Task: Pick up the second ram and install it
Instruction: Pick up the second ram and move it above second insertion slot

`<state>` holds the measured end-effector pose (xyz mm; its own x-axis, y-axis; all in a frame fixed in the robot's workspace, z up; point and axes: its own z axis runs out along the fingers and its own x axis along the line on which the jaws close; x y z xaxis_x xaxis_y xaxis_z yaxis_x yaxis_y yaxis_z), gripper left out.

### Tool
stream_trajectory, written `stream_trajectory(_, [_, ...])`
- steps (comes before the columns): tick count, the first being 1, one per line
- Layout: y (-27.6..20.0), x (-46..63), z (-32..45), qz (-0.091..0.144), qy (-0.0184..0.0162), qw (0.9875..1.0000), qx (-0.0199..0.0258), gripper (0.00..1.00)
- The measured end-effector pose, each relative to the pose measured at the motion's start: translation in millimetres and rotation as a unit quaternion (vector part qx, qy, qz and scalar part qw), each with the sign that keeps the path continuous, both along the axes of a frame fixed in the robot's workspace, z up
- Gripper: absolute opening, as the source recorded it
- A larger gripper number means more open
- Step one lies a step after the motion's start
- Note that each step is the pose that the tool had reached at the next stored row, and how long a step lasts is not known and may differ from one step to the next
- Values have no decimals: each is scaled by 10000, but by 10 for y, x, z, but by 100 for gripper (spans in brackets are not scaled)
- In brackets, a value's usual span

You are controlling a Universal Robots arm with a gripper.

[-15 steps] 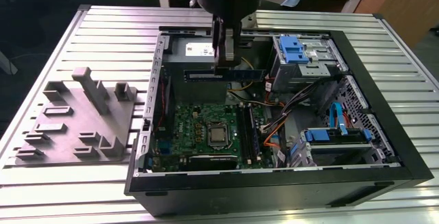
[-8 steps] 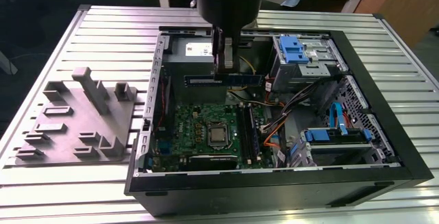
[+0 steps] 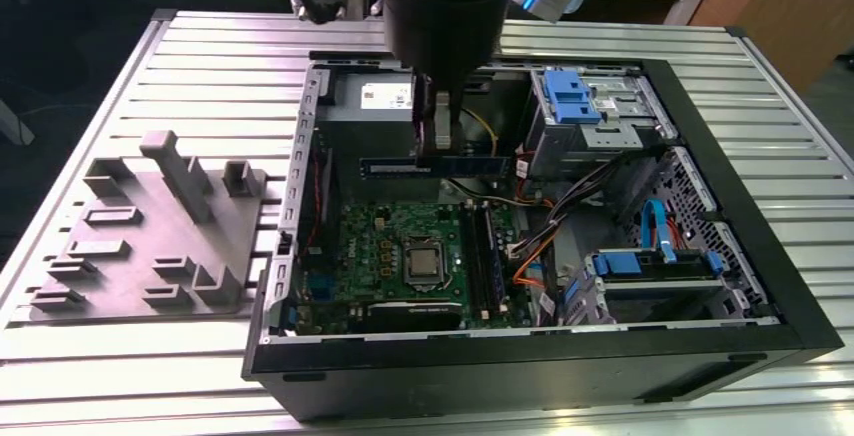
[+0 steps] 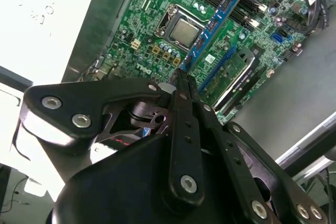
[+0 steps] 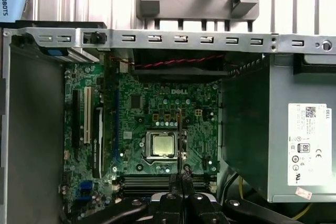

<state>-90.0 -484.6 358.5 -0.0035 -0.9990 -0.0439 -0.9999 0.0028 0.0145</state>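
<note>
One gripper (image 3: 438,156), pinched almost shut on one second ram (image 3: 474,166), gripping its flat sides. Held level in the air inside the one open computer case (image 3: 534,356), above one motherboard (image 3: 374,236) with a single processor (image 3: 424,261). One grey tray (image 3: 147,236) on the table (image 3: 400,36), at the exterior view's left of the case.

An open black metal computer case (image 3: 534,376) lay on the ribbed aluminium counter (image 3: 200,46). Inside sat a green motherboard (image 5: 157,108) with a square silver processor (image 5: 161,144), next to a grey power supply box (image 5: 283,129). A grey plastic tray with upright posts (image 3: 147,246) stood beside the case, on the exterior view's left.
</note>
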Motion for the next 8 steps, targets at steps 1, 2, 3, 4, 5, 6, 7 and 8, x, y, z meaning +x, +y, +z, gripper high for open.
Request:
stream_trajectory(1, [0,0,-18,0,0,10000,0,11])
stream_trajectory(2, [0,0,-36,0,0,10000,0,11])
stream_trajectory(3, [0,0,-54,0,0,10000,0,11])
stream_trajectory(4, [0,0,-72,0,1,10000,0,11])
stream_trajectory(5, [0,0,-90,0,0,10000,0,11])
stream_trajectory(6, [0,0,-109,0,0,10000,1,11])
stream_trajectory(7, [0,0,-127,0,0,10000,0,11])
stream_trajectory(8, [0,0,-145,0,0,10000,1,11])
